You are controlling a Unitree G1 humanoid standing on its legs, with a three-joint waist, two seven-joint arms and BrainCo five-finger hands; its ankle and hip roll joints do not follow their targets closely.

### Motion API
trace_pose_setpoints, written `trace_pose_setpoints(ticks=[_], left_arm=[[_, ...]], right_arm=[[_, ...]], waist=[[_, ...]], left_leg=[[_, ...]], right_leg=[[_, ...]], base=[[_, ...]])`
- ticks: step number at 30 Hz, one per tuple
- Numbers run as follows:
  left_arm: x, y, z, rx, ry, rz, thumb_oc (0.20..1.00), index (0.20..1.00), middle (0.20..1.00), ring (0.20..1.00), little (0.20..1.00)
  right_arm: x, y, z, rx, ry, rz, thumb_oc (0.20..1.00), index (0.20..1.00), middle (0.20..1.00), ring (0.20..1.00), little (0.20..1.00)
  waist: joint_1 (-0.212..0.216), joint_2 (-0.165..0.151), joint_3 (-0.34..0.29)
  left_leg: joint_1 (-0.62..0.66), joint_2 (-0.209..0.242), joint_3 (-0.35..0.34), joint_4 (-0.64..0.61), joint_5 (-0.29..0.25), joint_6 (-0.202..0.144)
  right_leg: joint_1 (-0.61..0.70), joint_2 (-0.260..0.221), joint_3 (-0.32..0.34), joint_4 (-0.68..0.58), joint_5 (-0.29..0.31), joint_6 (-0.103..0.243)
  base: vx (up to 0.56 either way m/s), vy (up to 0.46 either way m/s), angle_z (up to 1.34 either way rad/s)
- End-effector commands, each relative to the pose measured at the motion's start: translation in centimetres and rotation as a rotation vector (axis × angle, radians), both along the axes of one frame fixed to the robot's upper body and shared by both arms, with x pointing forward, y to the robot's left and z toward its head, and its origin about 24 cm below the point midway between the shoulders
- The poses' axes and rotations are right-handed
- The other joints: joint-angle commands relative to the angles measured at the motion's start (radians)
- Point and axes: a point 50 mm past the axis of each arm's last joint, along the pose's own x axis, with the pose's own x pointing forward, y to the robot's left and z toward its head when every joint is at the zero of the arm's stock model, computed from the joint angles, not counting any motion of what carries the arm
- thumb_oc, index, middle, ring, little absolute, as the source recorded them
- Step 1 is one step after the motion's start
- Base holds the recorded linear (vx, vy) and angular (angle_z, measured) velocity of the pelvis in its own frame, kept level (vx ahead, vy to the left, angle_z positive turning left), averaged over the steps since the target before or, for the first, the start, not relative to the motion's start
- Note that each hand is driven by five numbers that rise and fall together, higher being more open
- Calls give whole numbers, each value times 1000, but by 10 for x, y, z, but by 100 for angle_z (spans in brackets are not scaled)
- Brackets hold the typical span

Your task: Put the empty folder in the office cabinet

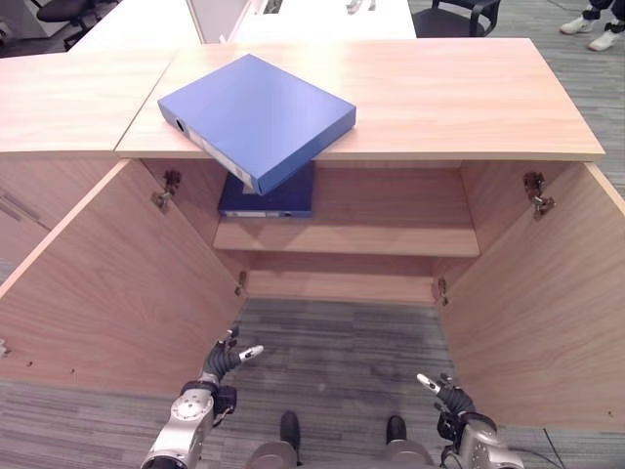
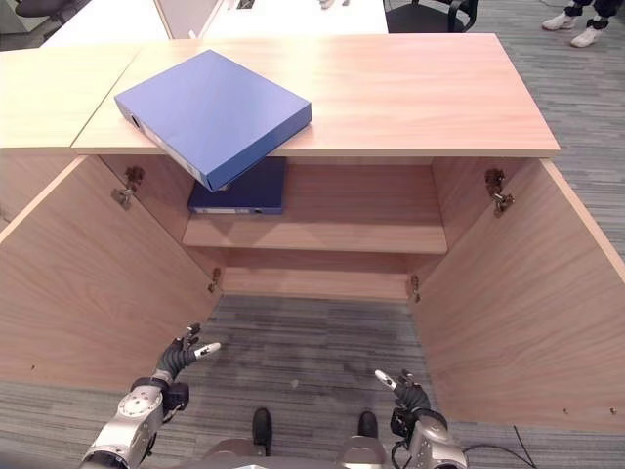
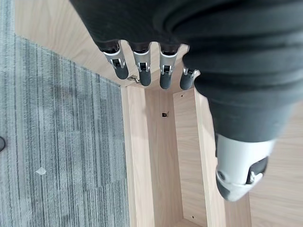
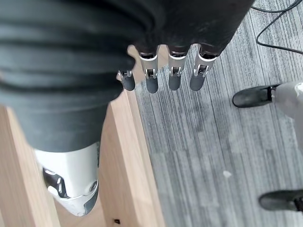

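Head views show the blue folder (image 1: 256, 118) overhanging the cabinet (image 1: 469, 98) top; wrist views show both hands' fingers (image 3: 142, 71) relaxed, empty.

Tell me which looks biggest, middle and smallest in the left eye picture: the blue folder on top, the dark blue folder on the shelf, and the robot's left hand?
1. Blue folder, on the cabinet top, corner overhanging.
2. Dark blue folder on the shelf, partly hidden and farther off.
3. Left hand, smallest.

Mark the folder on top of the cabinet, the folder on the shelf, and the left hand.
top folder (image 1: 259, 117), left eye view, middle of its cover.
shelf folder (image 1: 283, 195), left eye view, visible cover.
left hand (image 1: 223, 362), left eye view, its palm.
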Motion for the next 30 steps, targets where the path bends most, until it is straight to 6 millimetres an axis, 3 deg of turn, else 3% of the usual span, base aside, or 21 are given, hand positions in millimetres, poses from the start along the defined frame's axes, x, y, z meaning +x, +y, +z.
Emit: trace_pose_setpoints(ticks=[1,5,9,10,14,16,18,19,21,23,26,30], left_arm=[[20,1,21,26,-126,-23,1000,1000,1000,1000,1000],[23,6,27,59,-152,-17,1000,1000,1000,1000,1000],[34,29,62,300,-308,23,1000,1000,1000,1000,1000],[34,29,62,302,-308,23,1000,1000,1000,1000,1000],[41,51,106,619,-524,141,1000,1000,1000,1000,1000],[41,56,112,690,-552,159,1000,1000,1000,1000,1000],[40,71,129,912,-597,174,1000,1000,1000,1000,1000],[40,71,129,912,-597,174,1000,1000,1000,1000,1000],[40,81,155,1106,-687,219,1000,1000,1000,1000,1000],[43,81,173,1191,-760,214,1000,1000,1000,1000,1000],[46,79,184,1232,-803,203,1000,1000,1000,1000,1000],[59,76,223,1362,-940,157,1000,1000,1000,1000,1000]], right_arm=[[18,-10,13,-21,-84,-12,1000,1000,1000,1000,1000],[18,-8,13,-16,-82,-10,1000,1000,1000,1000,1000],[13,-6,11,-16,-89,-34,1000,1000,1000,1000,1000],[13,-6,11,-15,-88,-33,1000,1000,1000,1000,1000],[7,-6,11,-45,-119,-60,1000,1000,1000,1000,1000],[6,-5,11,-48,-122,-59,1000,1000,1000,1000,1000],[3,-6,10,-52,-118,-59,1000,1000,1000,1000,1000],[3,-6,10,-52,-118,-59,1000,1000,1000,1000,1000],[-4,-4,6,-34,-100,-71,1000,1000,1000,1000,1000],[-6,-3,4,-19,-90,-68,1000,1000,1000,1000,1000],[-6,-1,4,-16,-90,-59,1000,1000,1000,1000,1000],[-3,0,4,-20,-92,-21,1000,1000,1000,1000,1000]], waist=[[21,1,-15],[27,-7,-15],[41,-23,-23],[40,-24,-23],[52,-44,-30],[52,-46,-31],[54,-50,-33],[54,-50,-33],[56,-50,-40],[53,-48,-43],[51,-46,-44],[44,-37,-45]], left_leg=[[28,49,11,38,-92,-27],[27,44,9,46,-100,-20],[37,41,4,38,-106,-17],[38,40,4,37,-106,-17],[49,46,0,30,-110,-21],[52,47,0,29,-111,-23],[58,52,0,28,-113,-26],[59,52,0,28,-113,-26],[71,58,1,24,-116,-32],[80,62,0,21,-116,-35],[82,64,0,20,-116,-37],[85,72,1,20,-113,-43]], right_leg=[[-40,-4,18,89,-88,21],[-38,-11,22,92,-88,24],[-29,-16,18,91,-88,31],[-29,-16,18,91,-88,32],[-18,-18,9,87,-94,38],[-16,-17,7,87,-95,39],[-11,-15,5,88,-99,40],[-10,-16,5,88,-99,40],[-3,-12,2,93,-107,42],[0,-9,-1,95,-110,43],[3,-7,-1,95,-111,42],[0,-4,2,103,-118,42]], base=[[17,91,-5],[16,32,-1],[41,15,0],[0,0,0],[37,-25,3],[19,-15,2],[0,0,0],[40,-24,2],[62,-36,3],[50,-35,4],[10,-8,1],[20,-15,0]])
